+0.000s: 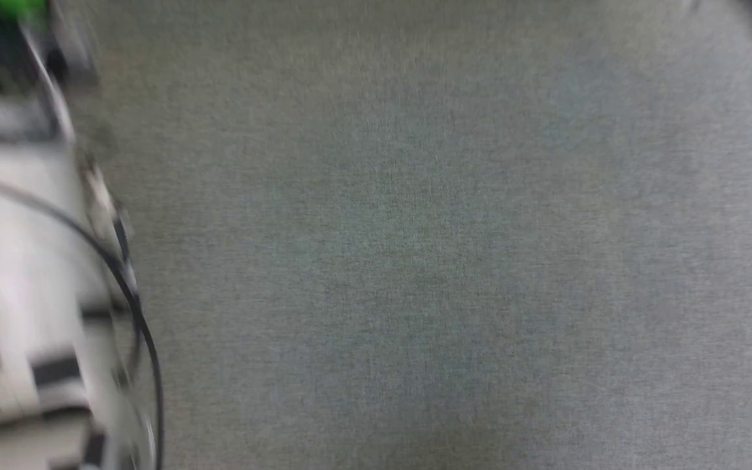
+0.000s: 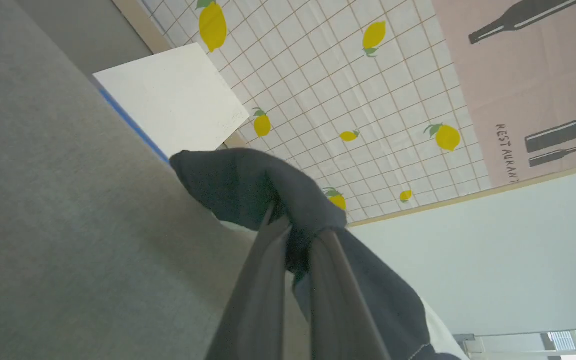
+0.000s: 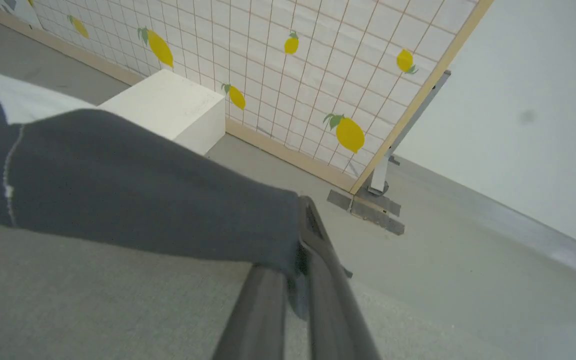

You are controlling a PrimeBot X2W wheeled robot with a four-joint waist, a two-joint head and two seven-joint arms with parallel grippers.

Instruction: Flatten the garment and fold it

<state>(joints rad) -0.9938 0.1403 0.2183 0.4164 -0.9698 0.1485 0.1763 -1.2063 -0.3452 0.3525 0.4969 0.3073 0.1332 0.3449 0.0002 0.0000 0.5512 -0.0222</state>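
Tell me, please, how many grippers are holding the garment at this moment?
2. The left gripper is shut on bunched dark fabric of the garment; the right gripper is shut on the end of a dark sleeve. Both grips show plainly.

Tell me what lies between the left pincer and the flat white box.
Left wrist view: the bunched black sleeve of the garment, clamped in the left pincer, fills the stretch up to the white box.
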